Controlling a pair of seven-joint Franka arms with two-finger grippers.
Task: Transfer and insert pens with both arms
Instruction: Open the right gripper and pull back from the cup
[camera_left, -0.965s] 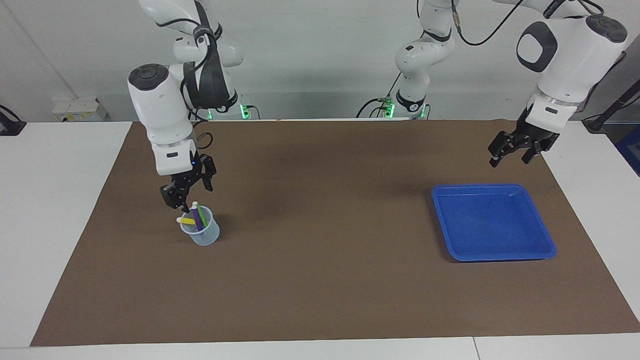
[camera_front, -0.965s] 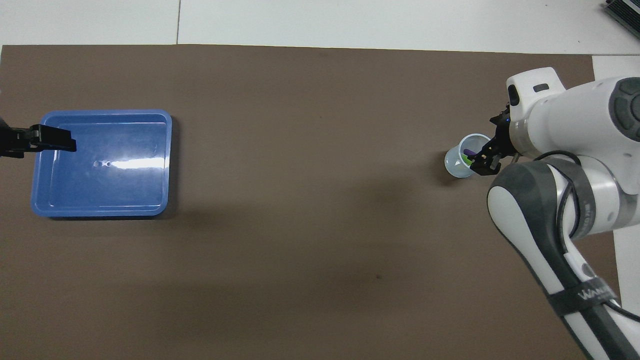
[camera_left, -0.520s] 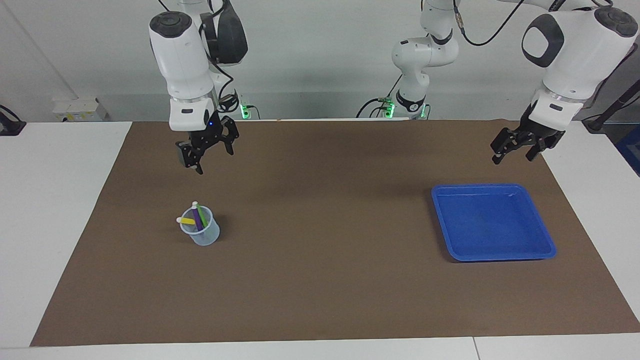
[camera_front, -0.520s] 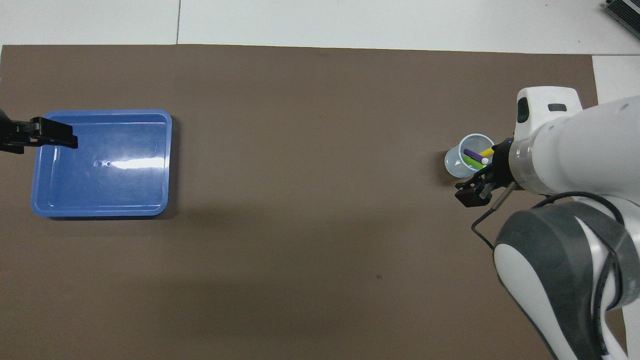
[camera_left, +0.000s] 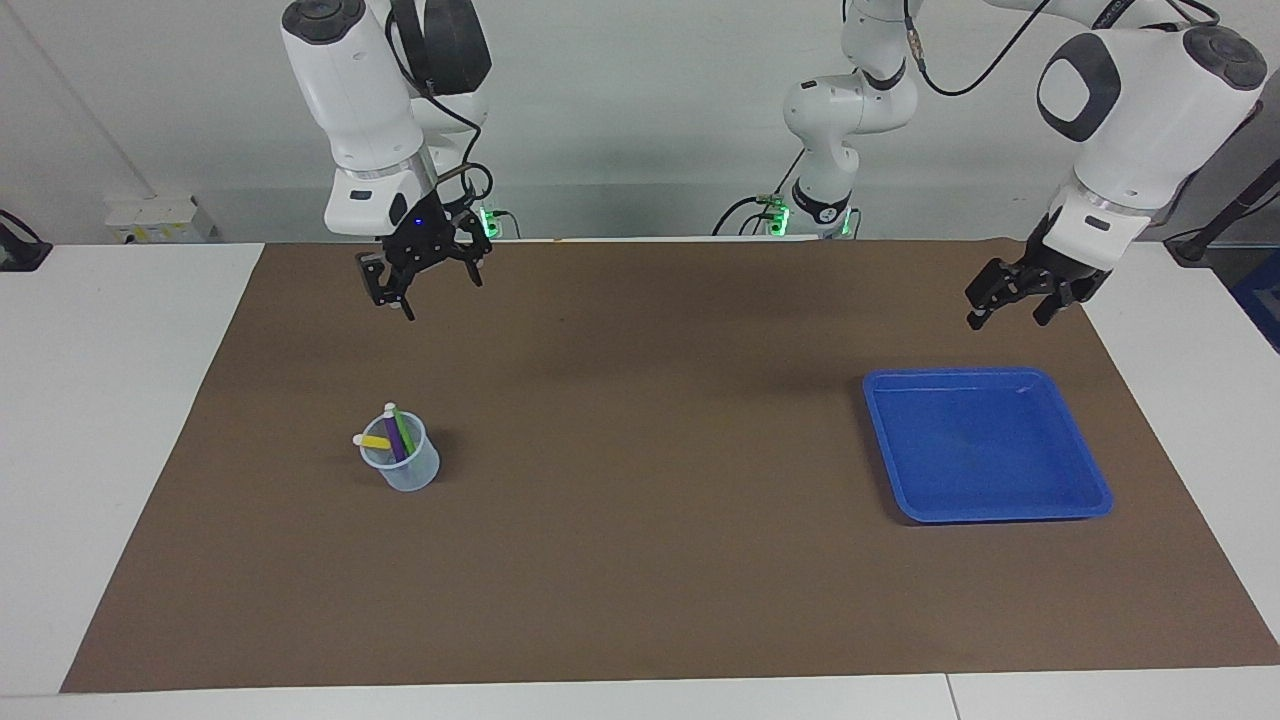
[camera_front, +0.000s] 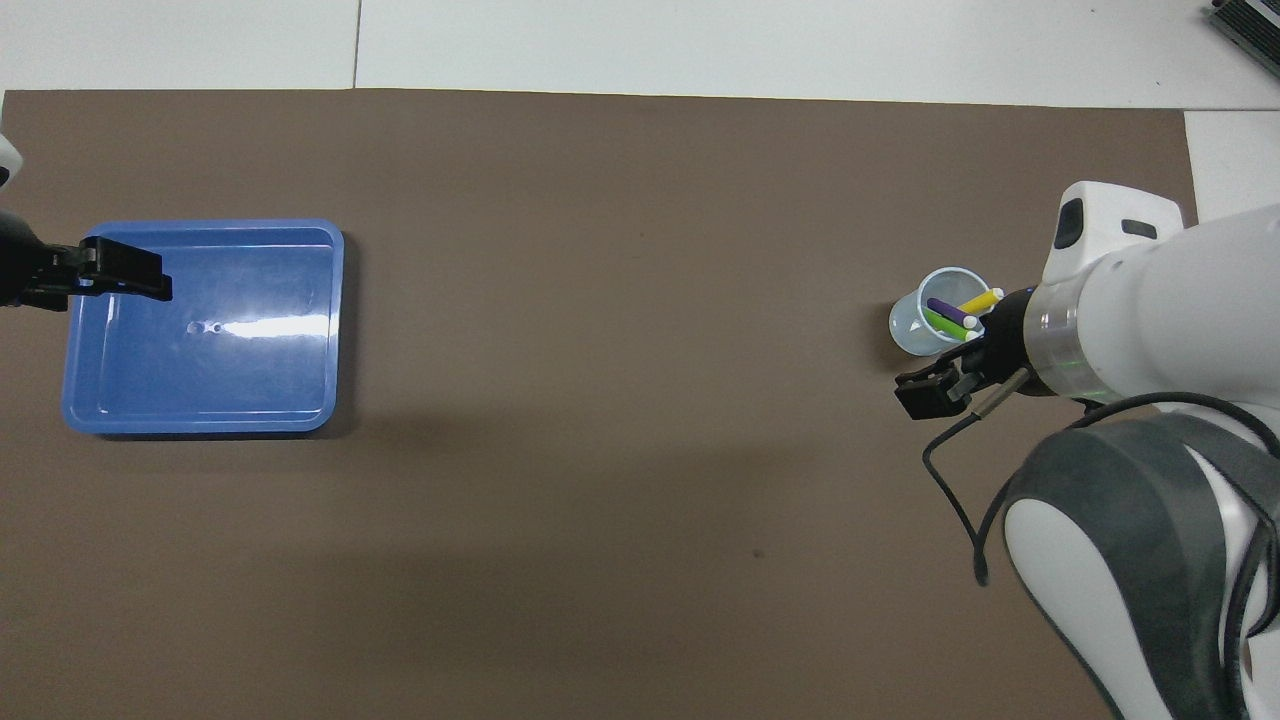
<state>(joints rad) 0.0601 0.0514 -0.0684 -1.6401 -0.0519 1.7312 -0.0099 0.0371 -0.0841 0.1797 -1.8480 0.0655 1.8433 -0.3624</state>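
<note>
Pens (camera_left: 392, 434): green, purple and yellow, all three stand tilted in a clear cup (camera_left: 402, 464) on the brown mat (camera_left: 640, 560) covering the tabletop, toward the right arm's end. Right gripper (camera_left: 425, 282) hangs up in the air over bare mat, near the robots' edge, jaws spread wide, holding nothing. Left gripper (camera_left: 1010, 300) hangs over the outer side edge of the blue tray (camera_left: 1095, 480), jaws apart, empty too. Tray sits toward the left arm's end, well apart from the cup.
</note>
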